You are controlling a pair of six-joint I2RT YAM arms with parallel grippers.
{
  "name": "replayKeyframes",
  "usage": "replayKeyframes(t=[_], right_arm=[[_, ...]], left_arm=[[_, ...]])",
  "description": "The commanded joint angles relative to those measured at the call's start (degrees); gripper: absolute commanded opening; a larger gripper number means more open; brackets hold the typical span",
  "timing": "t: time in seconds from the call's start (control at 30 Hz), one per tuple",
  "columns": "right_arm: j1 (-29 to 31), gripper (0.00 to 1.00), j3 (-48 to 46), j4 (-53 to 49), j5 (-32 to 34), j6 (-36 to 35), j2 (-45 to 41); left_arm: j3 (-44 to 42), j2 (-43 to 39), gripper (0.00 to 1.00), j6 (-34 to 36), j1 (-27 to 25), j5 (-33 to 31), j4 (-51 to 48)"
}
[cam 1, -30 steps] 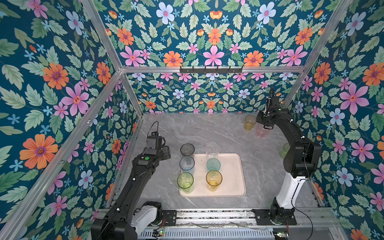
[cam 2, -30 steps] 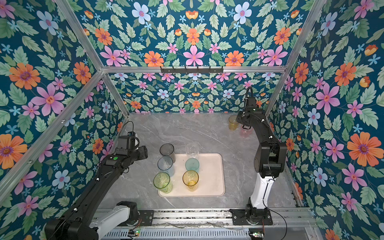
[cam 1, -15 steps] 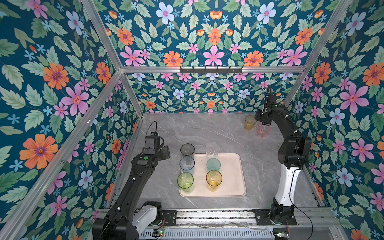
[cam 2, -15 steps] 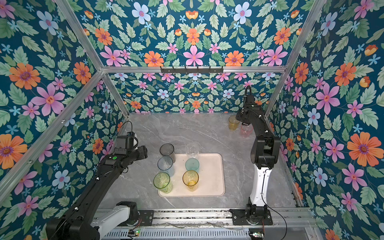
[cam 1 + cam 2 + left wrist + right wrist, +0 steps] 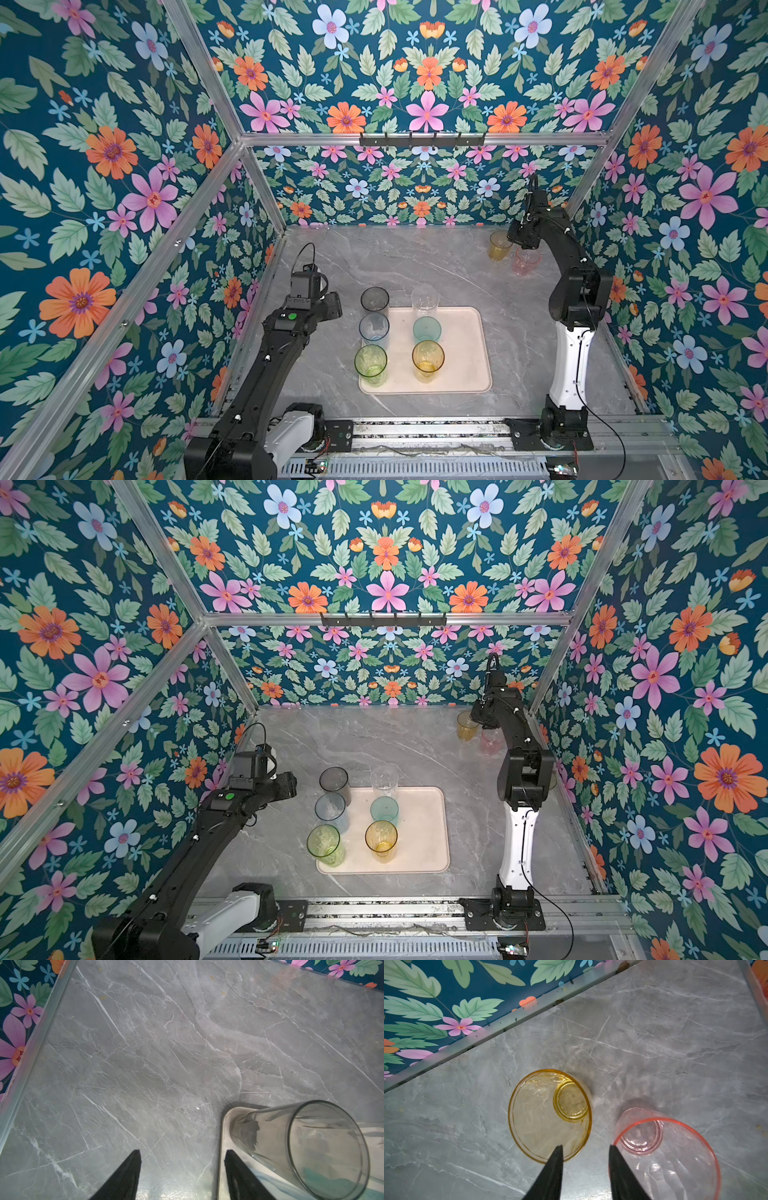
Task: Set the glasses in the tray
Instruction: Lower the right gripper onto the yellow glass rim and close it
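Tumblers, translucent and tapered, are seen upright in two rows of three inside the flat pale pink rectangular tray [image 5: 461, 353] near the front edge of the grey marble-patterned bench [image 5: 415, 266] in both top views. The tall smoky grey tumbler [image 5: 374, 299], pale blue tumbler [image 5: 374, 328] and green tumbler [image 5: 370, 363] are lined along the tray's left edge, with the clear tumbler [image 5: 424, 297], teal tumbler [image 5: 427, 330] and tall amber tumbler [image 5: 428, 359] beside them. Off the tray, near the bench's far right corner, the short amber tumbler [image 5: 500, 245] and pink tumbler [image 5: 525, 261] are stood just beside each other. Fingertips are shown only by the wrist cameras. In the left wrist view the left gripper [image 5: 180, 1151] is held parted and empty at the tray's far left corner, one fingertip over the rim beside the smoky grey tumbler. In the right wrist view the right gripper [image 5: 585, 1147] is likewise parted and empty, one tip over the short amber tumbler's rim, the other at the pink tumbler's rim. The moulded round bases of both are made out there alone.
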Motion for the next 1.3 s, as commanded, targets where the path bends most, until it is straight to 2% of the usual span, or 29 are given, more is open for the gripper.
replayKeyframes(t=[0.0,0.43,0.67,1.27], right_arm=[[0.1,0.37,1.0,-2.1,-0.7,-0.3,0.6],[0.1,0.34,1.7,-2.2,-1.8,-0.3,2.0],[0.2,0.28,3.1,-2.7,-4.8,0.6,3.7],[0.9,0.27,5.2,-4.0,-4.1,0.3,5.6]], left_arm=[[0.2,0.1,0.67,0.1,0.1,0.2,1.3],[0.2,0.5,0.67,0.1,0.1,0.0,1.3],[0.2,0.4,0.67,0.0,0.2,0.0,1.2],[0.1,0.3,0.67,0.1,0.4,-0.1,1.2]])
